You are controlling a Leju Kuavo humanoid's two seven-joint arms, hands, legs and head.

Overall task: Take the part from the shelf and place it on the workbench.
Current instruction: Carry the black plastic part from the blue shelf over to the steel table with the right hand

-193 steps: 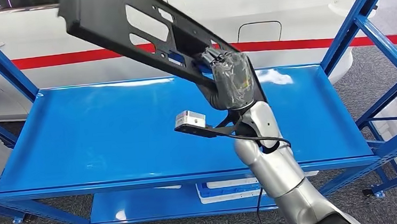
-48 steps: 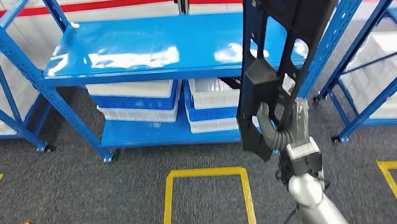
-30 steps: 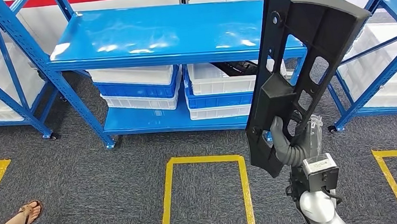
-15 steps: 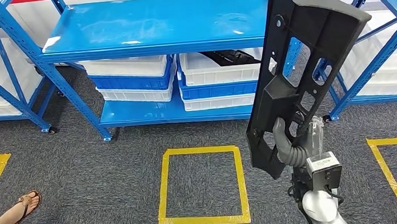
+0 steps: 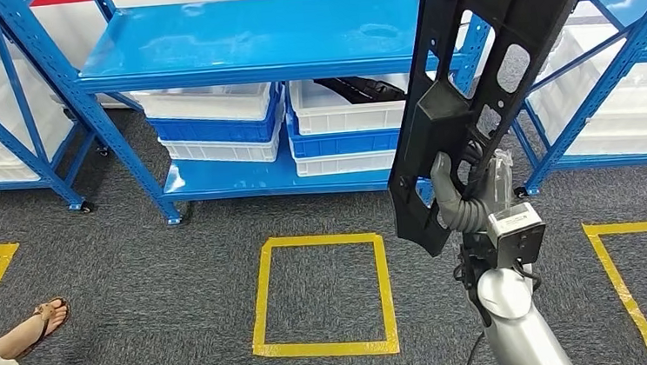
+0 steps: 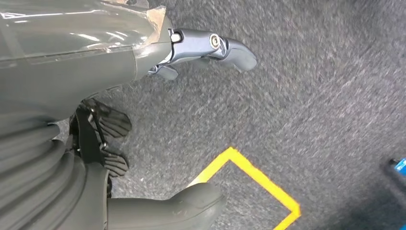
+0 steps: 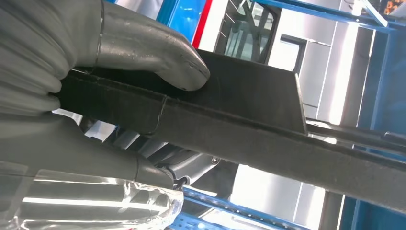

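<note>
Nearest in the head view, the silver right arm rises from the bottom edge w/ a small camera box (image 5: 516, 225) at the wrist. Above it, the right hand (image 5: 469, 197) grips the lower end of the long black part (image 5: 479, 92), thumb wrapped over the front face, other fingers behind. The part stands nearly upright, tilted slightly, upper end running off the top of the frame; it's held in the air, touching neither shelf nor floor. Right wrist view: the thumb (image 7: 158, 48) presses on one side of the part's dark edge (image 7: 249, 129), fingers closed on the other side.

Left hand (image 6: 95, 134) hangs over the grey carpet (image 6: 311, 86) in the left wrist view; fingers (image 6: 220, 47) apart, nothing held.

Floor: a square of yellow tape (image 5: 322, 291) just left of the arm, more tape at right (image 5: 625, 289) and far left. A person's sandalled foot (image 5: 38, 318) sits at the lower left edge.

Farther back, a blue shelf unit (image 5: 248, 44); its top level is bare blue metal, lower level holds white and blue bins (image 5: 215, 126). One bin (image 5: 345, 111) has another black piece (image 5: 365, 88) lying in it. More blue racks w/ white bins stand either side.
</note>
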